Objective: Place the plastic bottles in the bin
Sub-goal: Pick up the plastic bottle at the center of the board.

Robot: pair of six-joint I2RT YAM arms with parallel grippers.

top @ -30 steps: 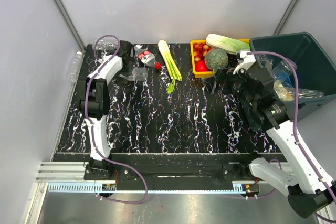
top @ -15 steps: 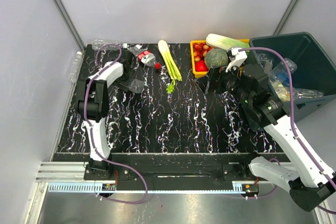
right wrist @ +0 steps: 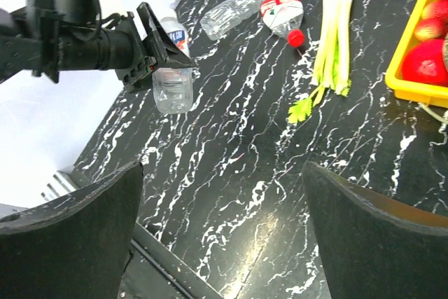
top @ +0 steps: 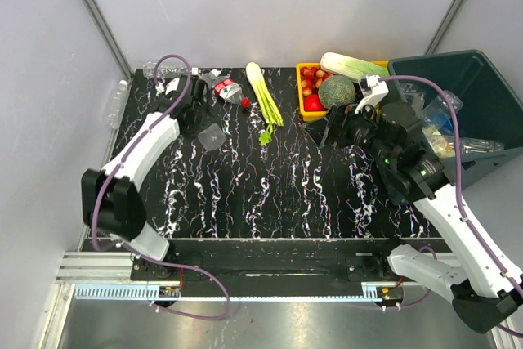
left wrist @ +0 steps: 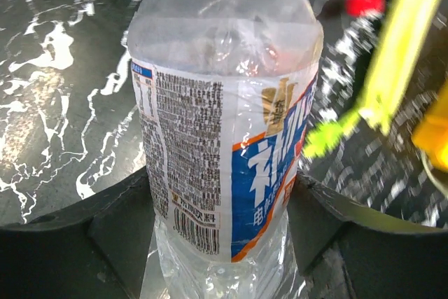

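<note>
The left gripper (top: 200,124) is pinching a bottle (top: 211,134) across its labelled body. From the left wrist you see a dark finger (left wrist: 119,208) pressed against each side of the blue and white label, so the bottle (left wrist: 224,138) sits square between them and shouldn't twist out. It hangs above the table (top: 270,194) near the far left corner. It looks raised off the marbled top, though I can't be sure.

The bin (top: 490,79) stands at the far right corner, well apart from that bottle, so the whole width of the table lies between them. A few clear bottles (top: 445,116) already lie inside it against the near wall.

The right gripper (top: 335,132) hovers near the yellow tray (top: 304,112), its fingers spread wide and empty, turned toward the left side. I'd guess it is placed there to receive the bottle, or to go for the next one, since the left arm may not reach the bin.

More bottles lie along the far edge by the left corner, among them a red-labelled one (top: 227,89) just beside the celery (top: 263,96), and a clear one (right wrist: 234,5) next to it. The celery, tray and melon (top: 336,91) aren't part of the job, so they stay where they are
</note>
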